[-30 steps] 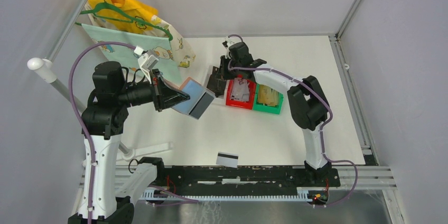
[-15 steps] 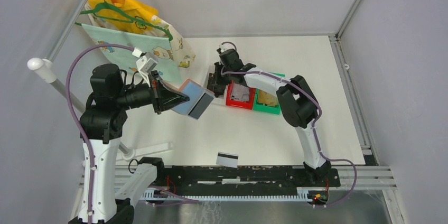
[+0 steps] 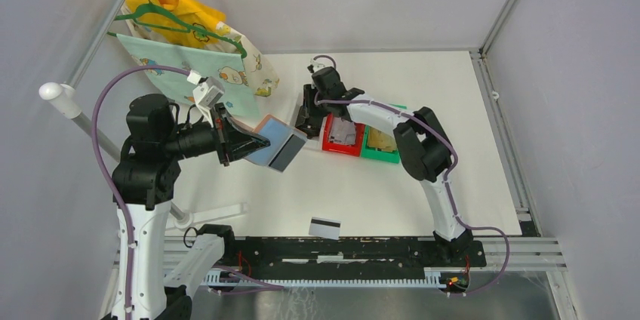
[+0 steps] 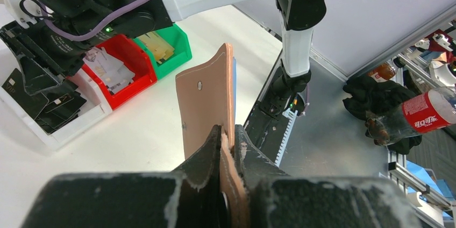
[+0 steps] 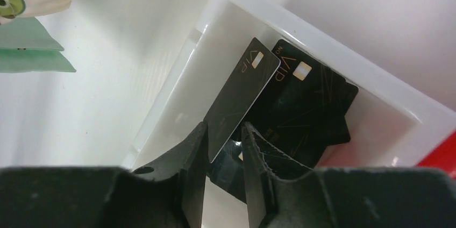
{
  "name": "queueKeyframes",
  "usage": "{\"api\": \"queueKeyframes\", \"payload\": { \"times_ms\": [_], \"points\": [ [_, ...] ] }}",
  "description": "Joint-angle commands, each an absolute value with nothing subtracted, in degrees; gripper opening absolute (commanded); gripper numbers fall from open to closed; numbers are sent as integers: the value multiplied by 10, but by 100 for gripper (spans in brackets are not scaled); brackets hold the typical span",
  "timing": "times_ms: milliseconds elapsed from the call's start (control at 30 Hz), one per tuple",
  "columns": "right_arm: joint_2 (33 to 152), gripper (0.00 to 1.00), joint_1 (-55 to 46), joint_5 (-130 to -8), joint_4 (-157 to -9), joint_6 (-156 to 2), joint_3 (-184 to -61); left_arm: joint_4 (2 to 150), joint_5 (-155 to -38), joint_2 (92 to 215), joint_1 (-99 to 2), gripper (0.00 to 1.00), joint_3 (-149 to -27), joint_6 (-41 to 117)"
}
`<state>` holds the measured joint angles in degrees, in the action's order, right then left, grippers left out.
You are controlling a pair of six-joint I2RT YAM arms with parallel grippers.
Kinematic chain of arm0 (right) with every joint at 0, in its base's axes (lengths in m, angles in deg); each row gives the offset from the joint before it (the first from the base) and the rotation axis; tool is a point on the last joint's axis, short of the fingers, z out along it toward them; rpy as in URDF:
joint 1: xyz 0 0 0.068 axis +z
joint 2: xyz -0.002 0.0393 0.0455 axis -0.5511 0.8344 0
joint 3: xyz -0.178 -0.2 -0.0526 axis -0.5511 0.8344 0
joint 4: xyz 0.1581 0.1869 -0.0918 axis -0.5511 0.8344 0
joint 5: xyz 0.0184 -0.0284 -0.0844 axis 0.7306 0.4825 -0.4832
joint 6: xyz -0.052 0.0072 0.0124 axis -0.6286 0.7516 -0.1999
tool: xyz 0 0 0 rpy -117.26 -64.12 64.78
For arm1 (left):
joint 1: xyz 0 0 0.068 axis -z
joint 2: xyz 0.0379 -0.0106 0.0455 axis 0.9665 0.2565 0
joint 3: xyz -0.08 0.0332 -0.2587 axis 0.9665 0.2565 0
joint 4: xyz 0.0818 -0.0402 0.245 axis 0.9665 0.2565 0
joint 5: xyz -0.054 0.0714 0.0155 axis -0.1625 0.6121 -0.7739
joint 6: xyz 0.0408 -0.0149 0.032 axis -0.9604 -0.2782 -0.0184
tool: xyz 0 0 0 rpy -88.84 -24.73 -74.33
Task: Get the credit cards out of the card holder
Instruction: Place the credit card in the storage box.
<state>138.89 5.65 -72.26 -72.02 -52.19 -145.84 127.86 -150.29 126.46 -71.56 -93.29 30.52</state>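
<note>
My left gripper [image 3: 243, 143] [image 4: 228, 131] is shut on the lower edge of the reddish-brown card holder [image 4: 207, 93], held upright above the table; its light blue inside [image 3: 281, 141] faces the top camera. My right gripper [image 3: 308, 115] [image 5: 223, 128] hangs over the white bin [image 5: 322, 29], jaws slightly apart. A black VIP card [image 5: 242, 93] stands between them, leaning on the left finger. Several black cards [image 5: 306, 104] lie in that bin. A white card with a black stripe [image 3: 324, 227] lies near the table's front edge.
A red bin [image 3: 340, 150] and a green bin [image 3: 381, 156] with cards stand right of the white bin [image 4: 70, 131]. Bags on a green hanger [image 3: 189, 26] hang from a rack at the back left. A white pole [image 3: 56, 93] stands at the left.
My right gripper has moved down over the white bin. My left arm has stayed almost still with the card holder.
</note>
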Motion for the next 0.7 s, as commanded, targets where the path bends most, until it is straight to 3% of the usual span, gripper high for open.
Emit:
{"api": "queueKeyframes", "payload": {
  "times_ms": [0, 167, 333, 567, 667],
  "points": [
    [1303, 39, 61, -764, -731, -553, -1448, 1261, -1526, 1259, -719, 2, -953, 284],
    [1244, 60, 62, -810, -708, -570, -1441, 1261, -1527, 1258, -719, 2, -955, 285],
    [1129, 71, 61, -801, -734, -593, -1370, 1261, -1530, 1259, -718, 2, -956, 287],
    [957, 97, 44, -576, -854, -629, -1247, 1261, -1541, 1254, -718, 2, -948, 290],
    [911, 98, 42, -461, -897, -631, -1218, 1260, -1548, 1251, -718, 2, -947, 289]
  ]
}}
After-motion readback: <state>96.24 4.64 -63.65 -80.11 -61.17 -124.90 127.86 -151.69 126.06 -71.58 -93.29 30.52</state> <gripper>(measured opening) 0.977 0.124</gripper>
